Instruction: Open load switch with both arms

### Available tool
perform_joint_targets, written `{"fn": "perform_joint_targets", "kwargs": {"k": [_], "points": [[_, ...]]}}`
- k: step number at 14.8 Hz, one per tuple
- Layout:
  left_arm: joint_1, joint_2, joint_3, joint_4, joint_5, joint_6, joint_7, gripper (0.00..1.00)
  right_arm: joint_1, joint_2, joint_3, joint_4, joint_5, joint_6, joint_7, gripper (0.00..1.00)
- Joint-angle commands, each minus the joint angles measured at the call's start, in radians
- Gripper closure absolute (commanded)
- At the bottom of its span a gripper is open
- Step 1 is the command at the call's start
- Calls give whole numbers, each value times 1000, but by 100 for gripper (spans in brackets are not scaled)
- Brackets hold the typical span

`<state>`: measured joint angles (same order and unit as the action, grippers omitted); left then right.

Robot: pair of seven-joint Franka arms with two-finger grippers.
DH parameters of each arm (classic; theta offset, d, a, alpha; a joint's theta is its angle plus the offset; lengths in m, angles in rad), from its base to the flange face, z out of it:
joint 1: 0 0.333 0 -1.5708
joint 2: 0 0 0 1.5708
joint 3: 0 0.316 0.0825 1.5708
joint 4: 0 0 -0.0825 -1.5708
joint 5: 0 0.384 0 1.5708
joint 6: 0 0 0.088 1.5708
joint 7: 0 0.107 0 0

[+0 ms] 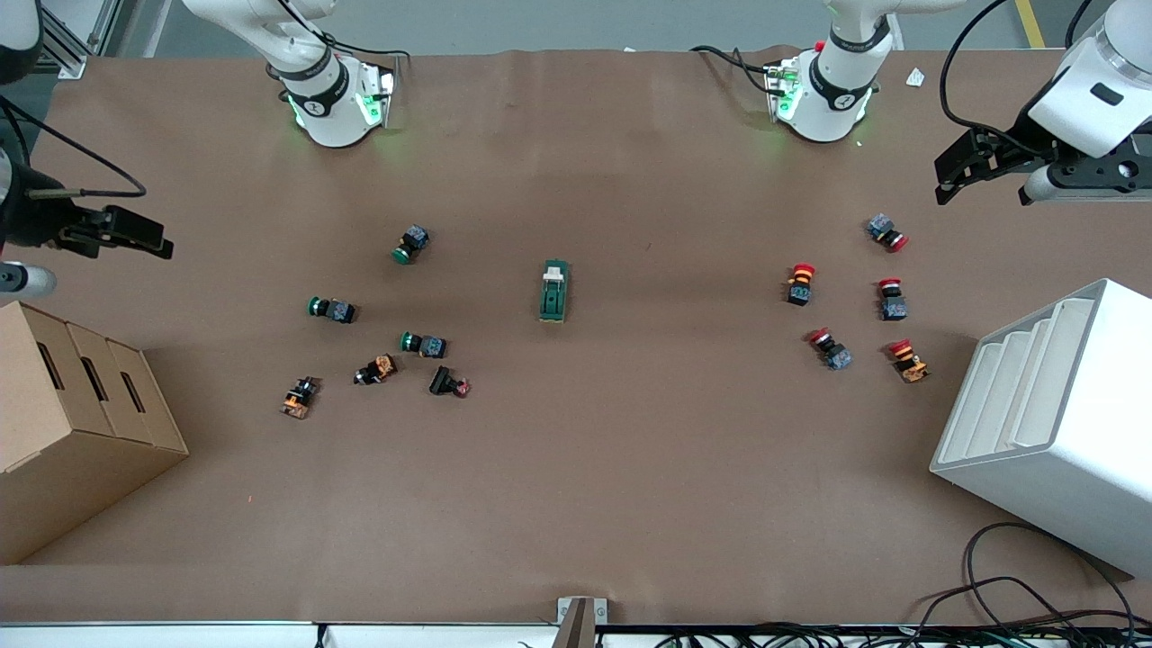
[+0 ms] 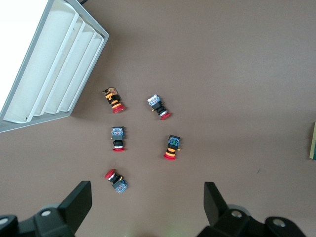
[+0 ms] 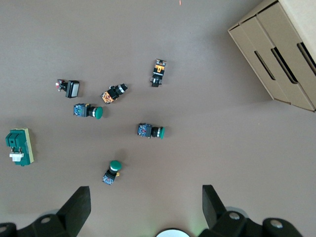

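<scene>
The brown table [image 1: 576,504] carries one white slotted rack [image 1: 1048,423] at the left arm's end and one cardboard box [image 1: 63,423] at the right arm's end. The left gripper [image 2: 148,202] hangs with fingers spread wide, holding nothing, over open table, clear of the rack. The right gripper [image 3: 145,205], also spread and empty, hangs over open table, clear of the box. One load switch [image 1: 553,291] lies mid-table between them. Toward the box from the switch lie six push-buttons, three green-capped [image 1: 412,244]; toward the rack lie five red-capped ones [image 1: 800,283].
</scene>
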<state>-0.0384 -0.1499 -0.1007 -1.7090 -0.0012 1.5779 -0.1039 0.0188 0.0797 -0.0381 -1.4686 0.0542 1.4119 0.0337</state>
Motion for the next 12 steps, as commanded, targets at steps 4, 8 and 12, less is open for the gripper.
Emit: {"fn": "perform_joint_targets", "kwargs": {"k": [4, 8, 12], "points": [[8, 4, -2, 9, -14, -4, 21, 0, -2, -129, 1, -96, -1, -11, 9, 0], [8, 16, -2, 19, -23, -3, 21, 0, 1, -211, 7, -163, -2, -5, 9, 0], [8, 30, -2, 34, -39, -3, 21, 0, 6, -236, 26, -179, -31, 1, 9, 0]]}}
